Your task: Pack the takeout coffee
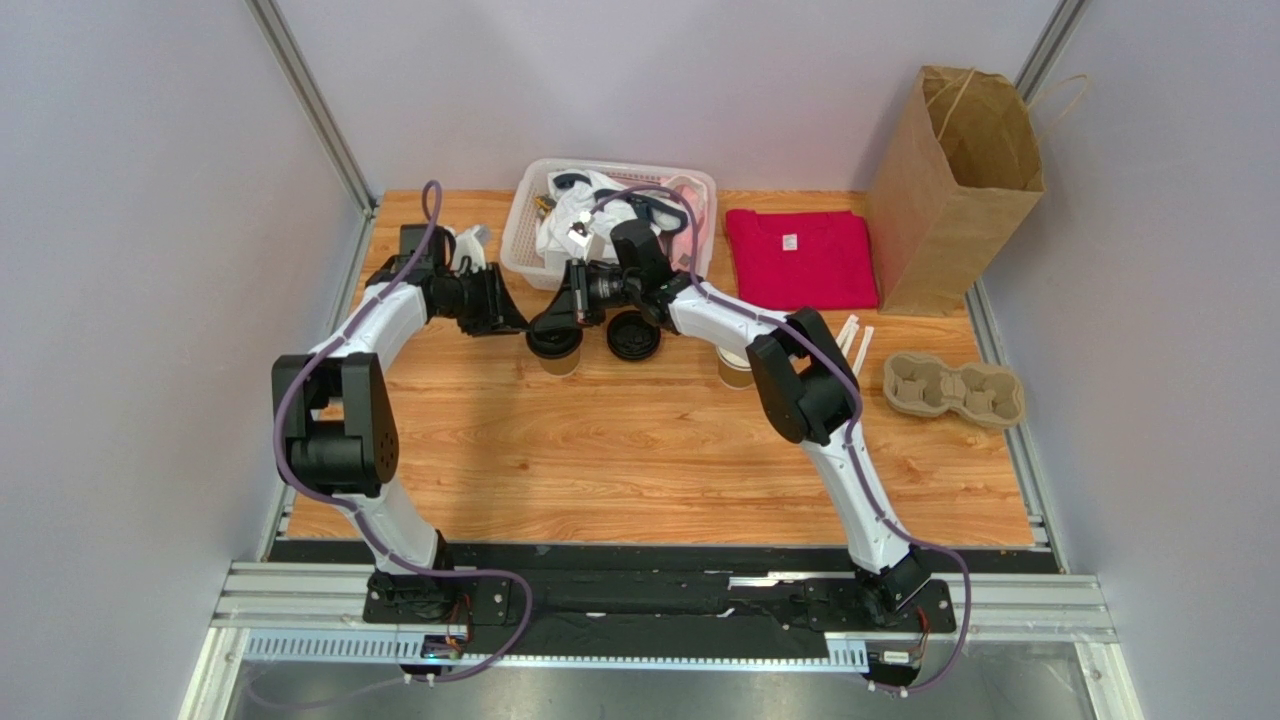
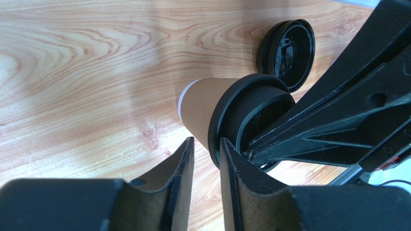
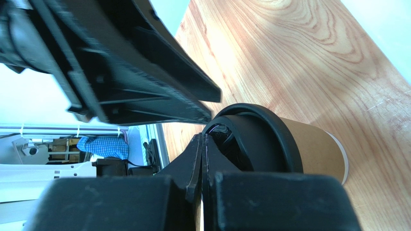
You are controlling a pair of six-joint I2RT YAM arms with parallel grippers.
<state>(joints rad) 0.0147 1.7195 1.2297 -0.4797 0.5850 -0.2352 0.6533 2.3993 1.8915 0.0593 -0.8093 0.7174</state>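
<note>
Right end effector (image 3: 202,140), closed, touches the top of the takeout coffee (image 3: 313,149).

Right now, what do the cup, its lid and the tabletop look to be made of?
Cup: matte brown kraft paper, by its dull fibrous look. Lid: probably black plastic, smooth, slight sheen, moulded ridges. Tabletop: glossy wood grain, either varnished wood or laminate; cannot tell which.

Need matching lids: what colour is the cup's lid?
Black lid; left wrist view shows it best.
</note>
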